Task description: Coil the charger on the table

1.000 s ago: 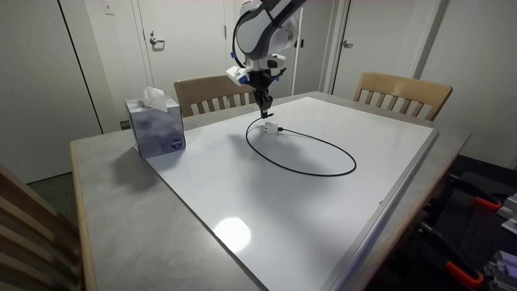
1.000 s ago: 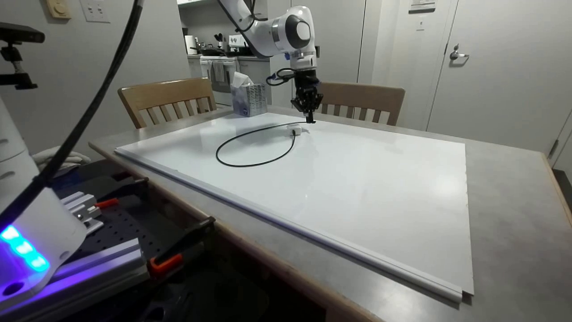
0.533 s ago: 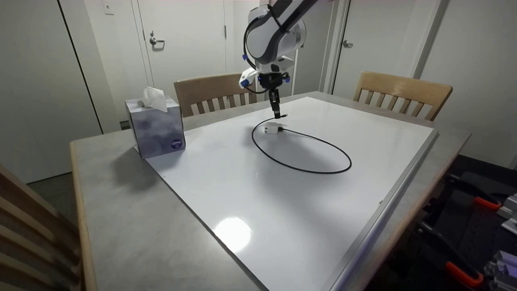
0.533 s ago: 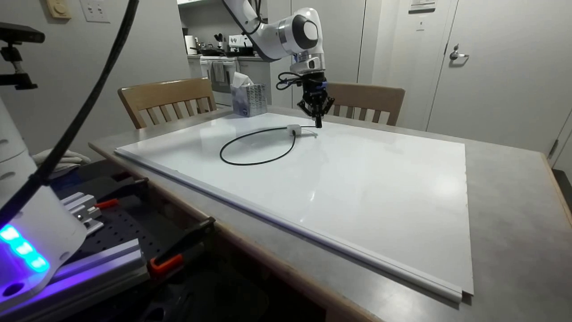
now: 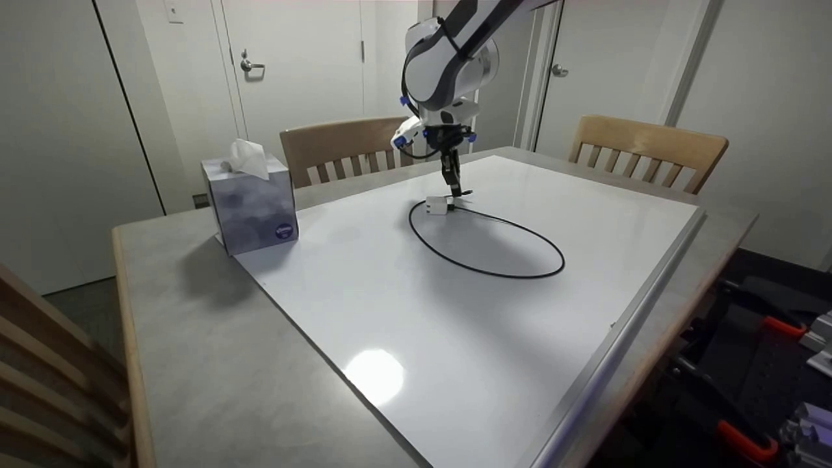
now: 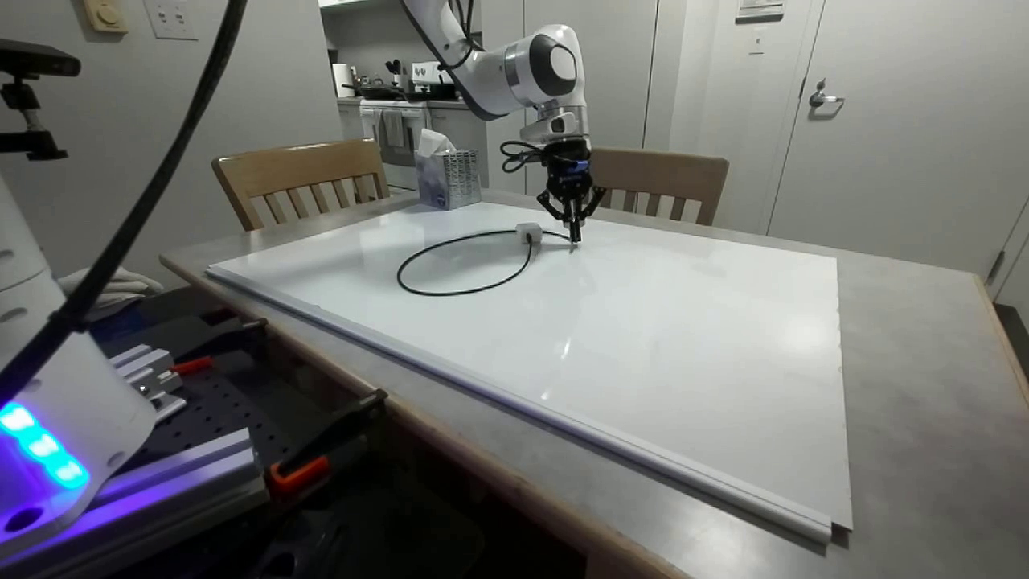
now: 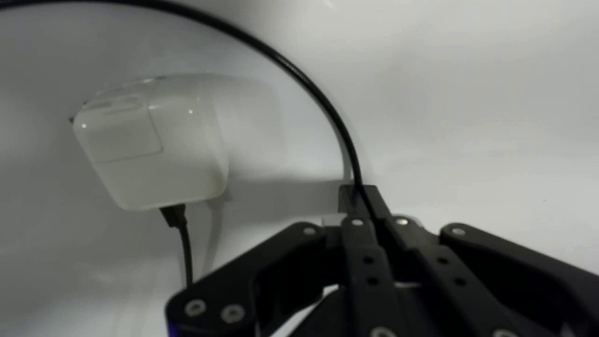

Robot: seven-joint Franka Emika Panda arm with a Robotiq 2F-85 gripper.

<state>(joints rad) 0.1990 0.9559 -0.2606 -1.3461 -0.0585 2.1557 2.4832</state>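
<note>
Charger cable (image 7: pixel 299 75), black, single loop on the worktop (image 6: pixel 691 338), running from the white adapter (image 7: pixel 154 154) round to a free end just beside it; judged light, springy, smooth-jacketed — best held near that end, where the hand (image 7: pixel 359 196) is clenched on it. Worktop: nearest edge beyond the adapter, away from the rail (image 6: pixel 683 469); broader room for coiling between adapter and rail.

This looks like a home with an open kitchen (image 6: pixel 386 40). In an exterior view, counting from the centre, a white stove (image 6: pixel 415 137) with hanging towel (image 6: pixel 392 129) and dark pan (image 6: pixel 383 94) stands at 11 o'clock; slatted wooden chairs (image 6: pixel 297 170) line the table (image 6: pixel 916 346) at 10 and 2.
</note>
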